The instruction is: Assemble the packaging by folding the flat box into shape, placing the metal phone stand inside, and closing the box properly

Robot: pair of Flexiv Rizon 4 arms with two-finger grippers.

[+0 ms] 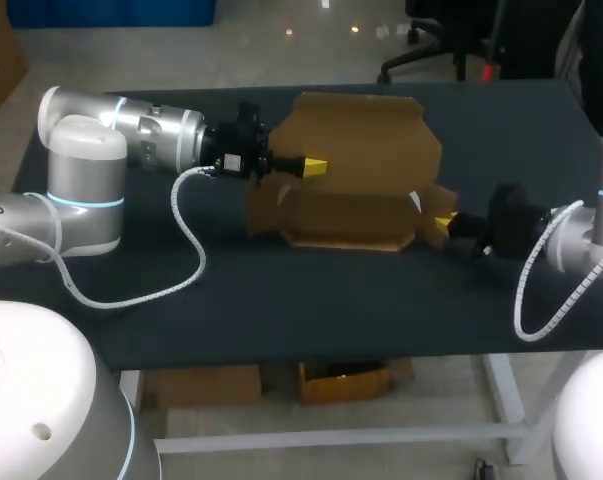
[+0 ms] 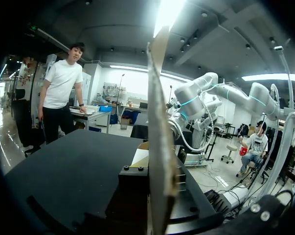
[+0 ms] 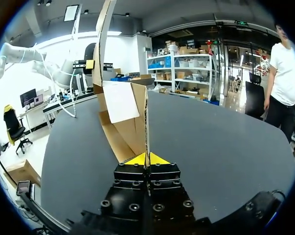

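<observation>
There is one brown cardboard box (image 1: 356, 190), and it is only partly folded. It lies open on the black table (image 1: 281, 300), near the far side, between the two grippers. One big flap stands up, and one small white paper (image 3: 120, 100) sticks to a side wall. There are two arms. The left arm (image 1: 131, 130) comes in high from the left and reaches flat across the table. The left gripper (image 1: 314, 166) pinches the tall flap, which runs between its fingers. The right arm (image 1: 571, 230) comes in low from the right. The right gripper (image 3: 146, 159) squeezes a thin end wall of the box between its two yellow tips.
</observation>
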